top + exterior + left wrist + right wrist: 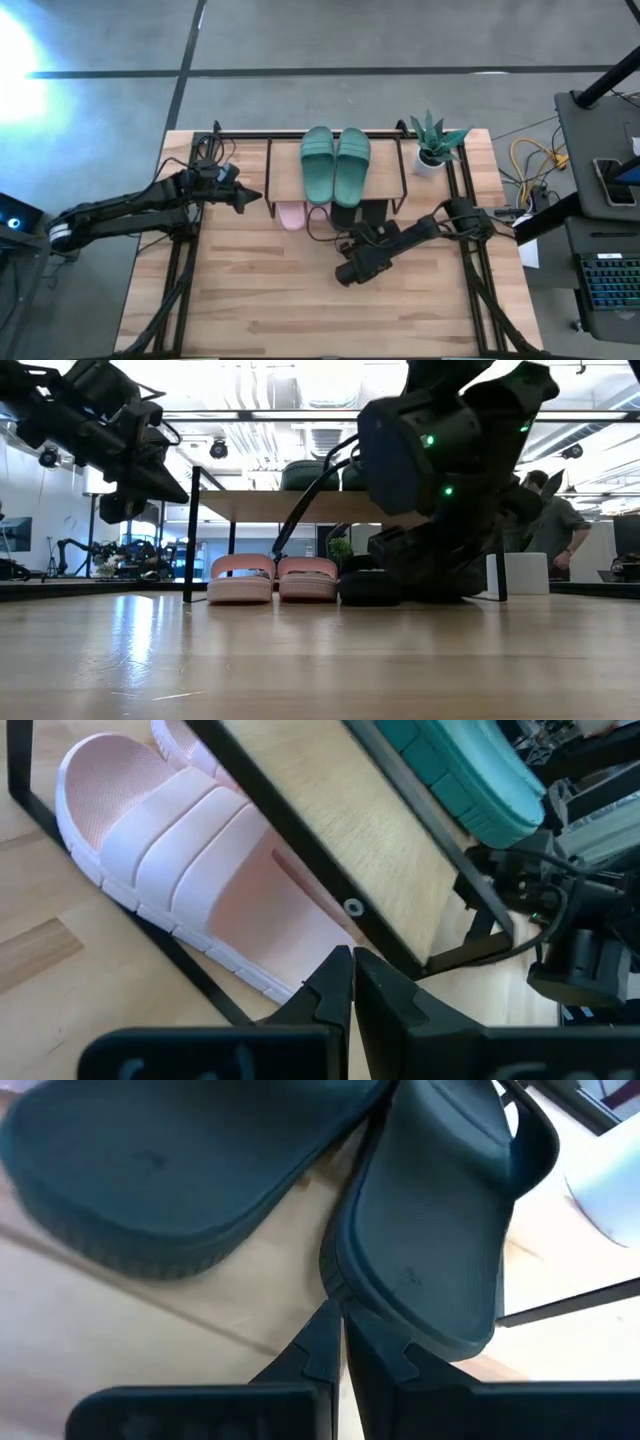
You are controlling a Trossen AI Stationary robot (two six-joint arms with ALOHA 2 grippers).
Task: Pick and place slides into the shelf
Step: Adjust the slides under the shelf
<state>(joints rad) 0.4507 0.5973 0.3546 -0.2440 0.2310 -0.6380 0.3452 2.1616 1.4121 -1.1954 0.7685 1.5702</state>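
High view shows you the shelf (405,158) at the far middle of the table (260,290), with the green slides (335,162) lying side by side on its wooden top board. The pink slides (270,578) sit under that board on the table surface; from above both pink ends show at the front edge. The black slides (300,1190) are next to the pink pair, also under the board, and the right gripper (338,1342) is low in front of them. Its fingers are pressed together and hold nothing; the tips are just at the sole edge of one black slide, which lies beside the other.

The left gripper (352,988) hangs beside the left end of the shelf, near the pink pair. Its fingers are also closed and empty.

I judge that you are at the last step: all three pairs are in or on the shelf, and the black pair is only being pushed straight. For the next move, I think you need a gentle push with the closed right tips. Take care not to hit the wire frame (300,840).
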